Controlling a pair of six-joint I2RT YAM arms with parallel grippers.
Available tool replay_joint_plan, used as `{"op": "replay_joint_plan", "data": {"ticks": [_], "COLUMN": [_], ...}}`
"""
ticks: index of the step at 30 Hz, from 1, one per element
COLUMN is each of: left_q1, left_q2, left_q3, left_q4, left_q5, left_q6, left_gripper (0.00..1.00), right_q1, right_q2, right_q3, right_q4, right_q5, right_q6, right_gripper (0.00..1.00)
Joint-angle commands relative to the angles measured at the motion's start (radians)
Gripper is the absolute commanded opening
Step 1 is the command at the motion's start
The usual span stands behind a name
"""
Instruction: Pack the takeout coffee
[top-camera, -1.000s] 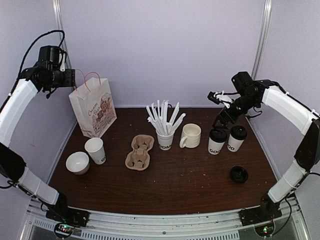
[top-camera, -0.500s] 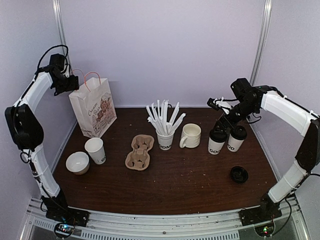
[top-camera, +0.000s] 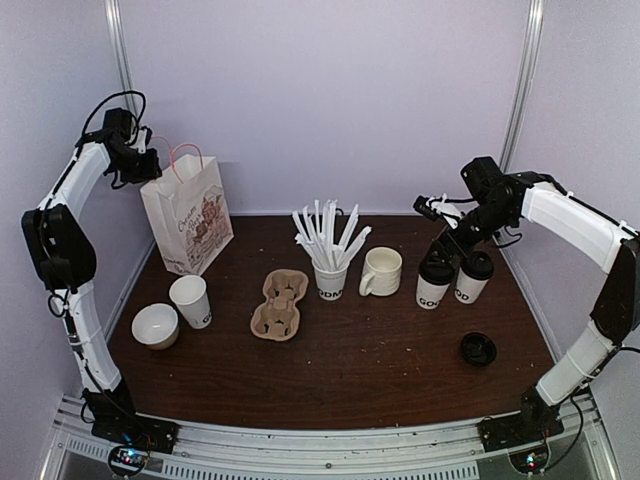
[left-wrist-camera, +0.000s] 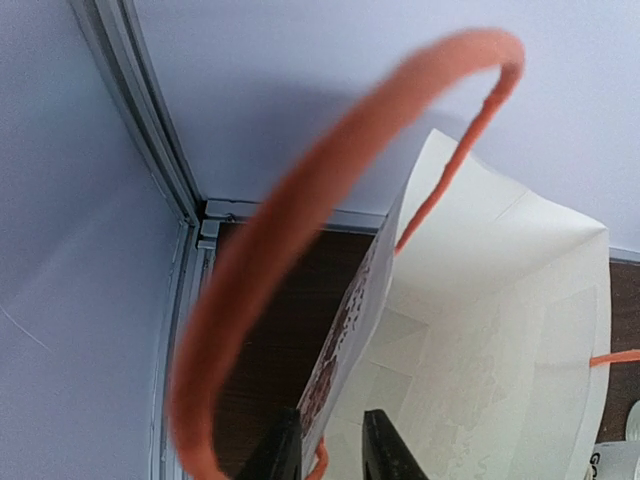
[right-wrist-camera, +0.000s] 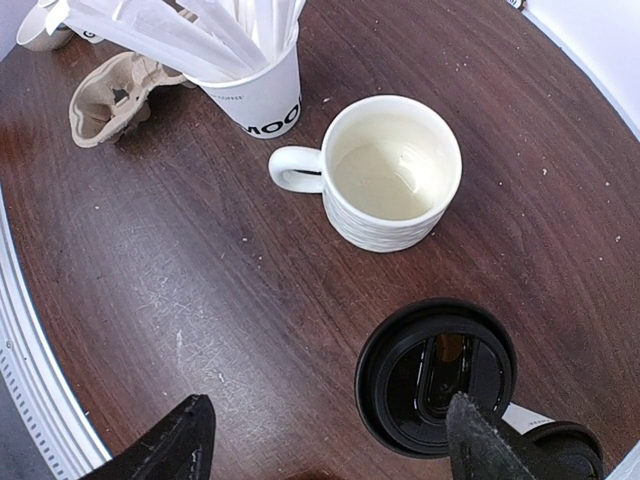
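Observation:
Two white takeout coffee cups with black lids stand side by side at the right, the left one (top-camera: 433, 283) (right-wrist-camera: 435, 375) and the right one (top-camera: 472, 277) (right-wrist-camera: 570, 452). My right gripper (top-camera: 447, 242) (right-wrist-camera: 330, 448) hangs open just above them. Its one fingertip (right-wrist-camera: 478, 440) lies over the left cup's lid, and the other is over bare table. A white paper bag (top-camera: 188, 215) (left-wrist-camera: 490, 330) with orange handles (left-wrist-camera: 300, 230) stands back left. My left gripper (top-camera: 140, 165) (left-wrist-camera: 332, 445) sits at the bag's top edge, jaws narrow, one either side of the printed back wall.
Mid-table stand a cream mug (top-camera: 382, 271) (right-wrist-camera: 395, 170) and a printed cup full of white sticks (top-camera: 330, 270) (right-wrist-camera: 250, 80). A cardboard cup carrier (top-camera: 280, 305), an open paper cup (top-camera: 190, 300) and a white bowl (top-camera: 155, 325) are to the left. A loose black lid (top-camera: 478, 349) lies front right.
My left arm has swung in to the bag's top and its jaws have narrowed around the back wall. My right gripper came down over the lidded cups, then held still.

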Motion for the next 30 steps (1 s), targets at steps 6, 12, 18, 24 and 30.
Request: {"op": "replay_joint_plan", "data": {"ticks": [6,12,18,24,30], "left_q1": [0.008,0.006,-0.013,-0.095,-0.216], "left_q2": [0.020,0.025,0.013,-0.090,-0.220], "left_q3": [0.076,0.108,0.141,0.135,0.138], "left_q4": [0.006,0.049,0.113,0.246,0.310], "left_q5": [0.065,0.111,0.166,0.274,0.320], "left_q6": [0.043,0.048,0.060,0.047,0.001], "left_gripper": [0.15,0.00,0.00,0.00,0.00], "right_q1": [0.006,0.006,0.006,0.006,0.006], "right_q2": [0.001,0.009,0.009,0.007,0.002], "right_q3": [0.004,0.004,-0.005,-0.014,-0.017], "right_q4": [0.007,0.007,0.015,0.019,0.023], "right_q5": [-0.013,-0.007,0.011,0.020,0.028], "right_q6": [0.011,0.012,0.007,0.005,0.006], "right_gripper": [0.82,0.82,0.81,0.81,0.81]}}
